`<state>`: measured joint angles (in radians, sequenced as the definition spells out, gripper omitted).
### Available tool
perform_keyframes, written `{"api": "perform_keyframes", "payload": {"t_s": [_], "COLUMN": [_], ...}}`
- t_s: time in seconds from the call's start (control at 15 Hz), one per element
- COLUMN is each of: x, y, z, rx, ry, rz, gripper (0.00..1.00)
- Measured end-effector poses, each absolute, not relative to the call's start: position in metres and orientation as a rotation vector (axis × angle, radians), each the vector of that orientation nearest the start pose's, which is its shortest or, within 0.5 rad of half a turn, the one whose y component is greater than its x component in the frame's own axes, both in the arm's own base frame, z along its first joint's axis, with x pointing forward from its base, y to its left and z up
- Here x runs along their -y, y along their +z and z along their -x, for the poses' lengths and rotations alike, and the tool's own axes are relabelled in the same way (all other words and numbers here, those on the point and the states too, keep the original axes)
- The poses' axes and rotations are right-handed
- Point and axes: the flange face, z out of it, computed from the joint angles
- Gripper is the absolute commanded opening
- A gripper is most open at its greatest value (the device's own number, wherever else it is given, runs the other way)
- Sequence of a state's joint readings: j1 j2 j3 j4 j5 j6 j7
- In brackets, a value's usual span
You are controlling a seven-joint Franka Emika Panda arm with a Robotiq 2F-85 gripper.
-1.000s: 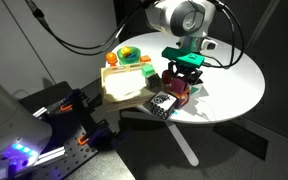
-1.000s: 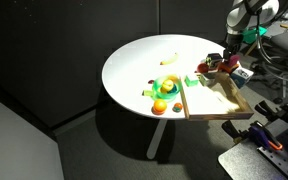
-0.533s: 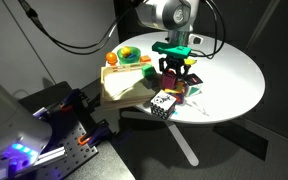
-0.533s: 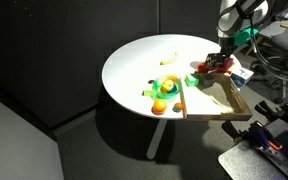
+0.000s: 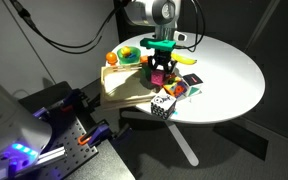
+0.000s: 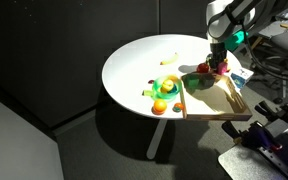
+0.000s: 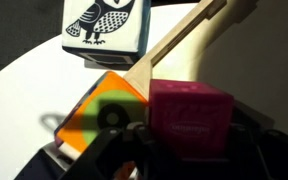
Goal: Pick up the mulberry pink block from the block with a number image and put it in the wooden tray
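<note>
My gripper is shut on the mulberry pink block, which fills the space between the dark fingers. In an exterior view the gripper holds the block over the right edge of the wooden tray. The block with a number image shows an orange face with a dark round mark, just beside and below the pink block; in an exterior view it lies on the table. The gripper and the tray also show from the far side.
An owl-picture cube lies beyond, next to the tray's wooden rim. A black-and-white dotted cube sits at the table's front edge. A green bowl, a green block and a banana stand behind.
The gripper has moved with the pink block away from the number block, toward the wooden tray. The number block has stayed on the table.
</note>
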<state>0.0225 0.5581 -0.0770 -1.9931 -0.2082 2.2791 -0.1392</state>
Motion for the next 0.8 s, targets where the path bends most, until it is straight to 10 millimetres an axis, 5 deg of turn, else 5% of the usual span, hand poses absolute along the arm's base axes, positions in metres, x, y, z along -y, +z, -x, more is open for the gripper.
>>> {"api": "perform_keyframes", "payload": {"t_s": [0.47, 0.8], "x": [-0.031, -0.053], "y": [0.148, 0.145], "z": [-0.563, -0.558], "rx": [0.452, 0.533], "ry": [0.607, 0.625], "rz": [3.232, 3.223], "gripper": [0.28, 0.28]}}
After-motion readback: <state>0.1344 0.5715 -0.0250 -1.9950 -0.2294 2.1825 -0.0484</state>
